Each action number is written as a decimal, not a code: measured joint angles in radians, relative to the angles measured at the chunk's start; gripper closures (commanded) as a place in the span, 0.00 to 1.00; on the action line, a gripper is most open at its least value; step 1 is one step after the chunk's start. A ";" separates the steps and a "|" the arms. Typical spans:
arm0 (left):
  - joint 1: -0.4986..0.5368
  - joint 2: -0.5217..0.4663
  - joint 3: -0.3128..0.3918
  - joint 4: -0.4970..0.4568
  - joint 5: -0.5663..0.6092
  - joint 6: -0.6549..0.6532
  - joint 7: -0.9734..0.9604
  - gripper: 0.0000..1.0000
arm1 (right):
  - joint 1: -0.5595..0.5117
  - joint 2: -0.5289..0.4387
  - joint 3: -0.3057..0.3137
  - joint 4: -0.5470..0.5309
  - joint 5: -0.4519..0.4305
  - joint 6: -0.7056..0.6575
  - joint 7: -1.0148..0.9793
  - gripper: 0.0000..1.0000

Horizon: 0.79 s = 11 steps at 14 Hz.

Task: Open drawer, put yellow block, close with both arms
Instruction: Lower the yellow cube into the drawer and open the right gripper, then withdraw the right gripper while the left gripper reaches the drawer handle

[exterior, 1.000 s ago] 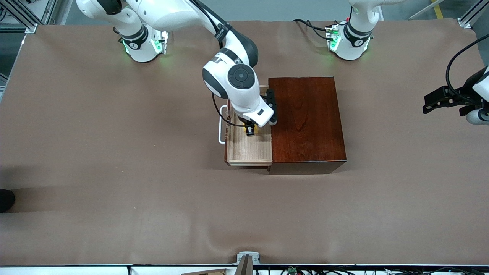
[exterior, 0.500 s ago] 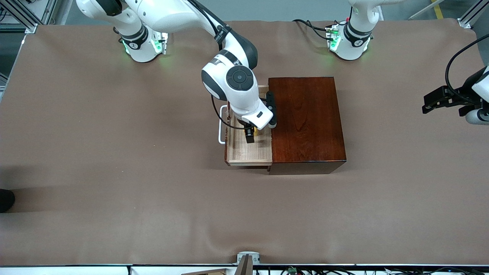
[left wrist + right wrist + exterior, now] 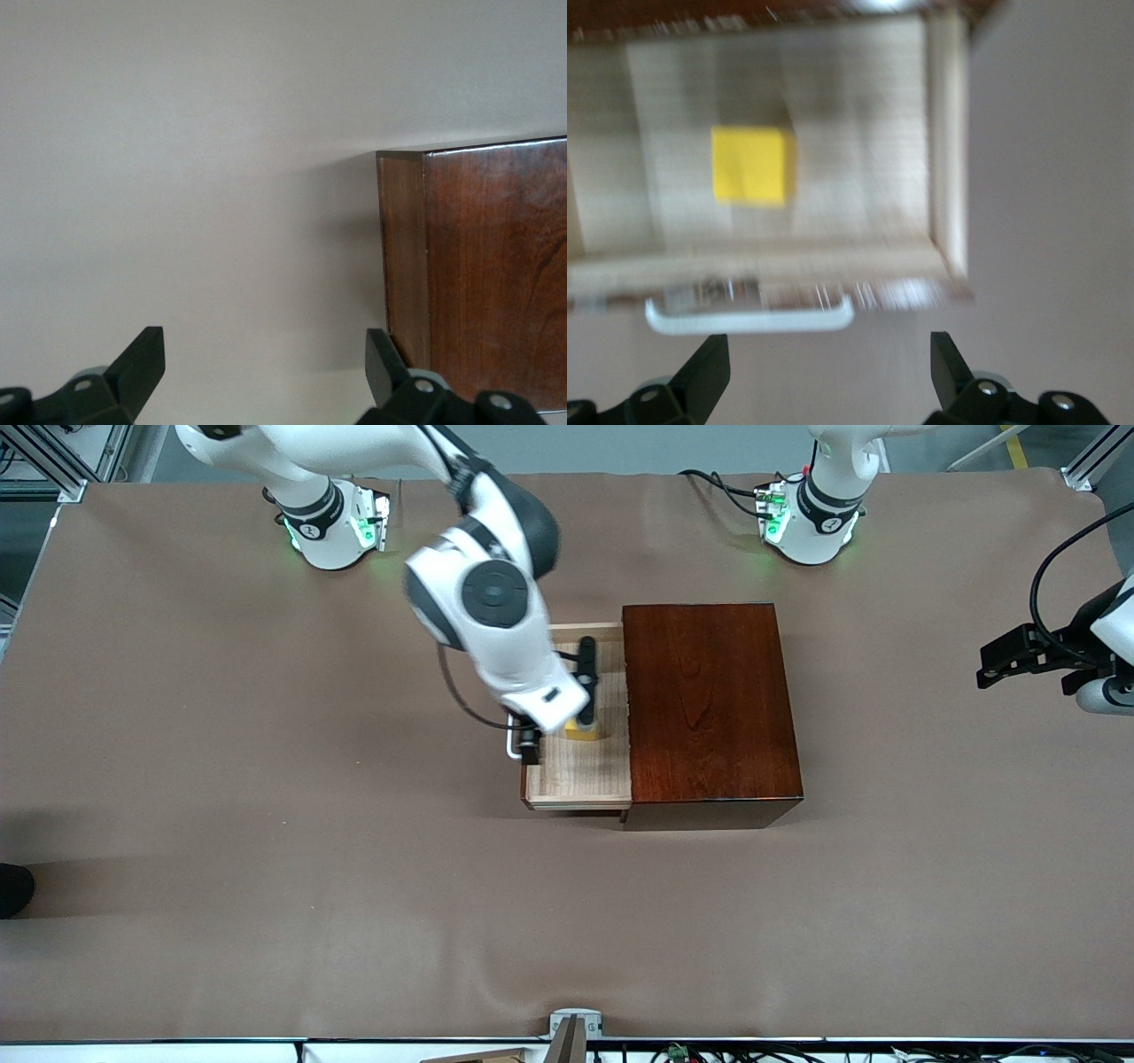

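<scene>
A brown-covered counter (image 3: 266,824) carries the dark wooden box (image 3: 709,708) with its drawer (image 3: 576,779) pulled out. The yellow block (image 3: 750,166) lies in the drawer. My right gripper (image 3: 828,381) hangs over the drawer's white handle (image 3: 749,316), jaws wide, empty. My left gripper (image 3: 266,385) waits at the left arm's end, wide too.

I'm looking at a robotics lab, not a home or shop. The desk (image 3: 221,824) is wrapped in plain brown sheeting, with two white arms bolted along one edge, their bases (image 3: 335,530) glowing green. Aluminium framing posts (image 3: 53,465) stand at the corners, loose cables (image 3: 722,487) trail by one base, and a grey floor with a yellow line (image 3: 1014,444) shows past the edge.
</scene>
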 measured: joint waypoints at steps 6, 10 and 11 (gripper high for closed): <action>-0.048 0.000 -0.043 -0.002 0.000 0.001 0.000 0.00 | -0.272 -0.150 -0.005 0.003 -0.001 -0.153 -0.005 0.00; -0.055 0.003 -0.136 -0.008 0.000 0.001 -0.002 0.00 | -0.430 -0.179 -0.005 0.002 -0.003 -0.227 -0.005 0.00; -0.056 0.006 -0.161 -0.011 0.000 0.001 -0.002 0.00 | -0.468 -0.181 -0.005 0.002 -0.003 -0.245 -0.006 0.00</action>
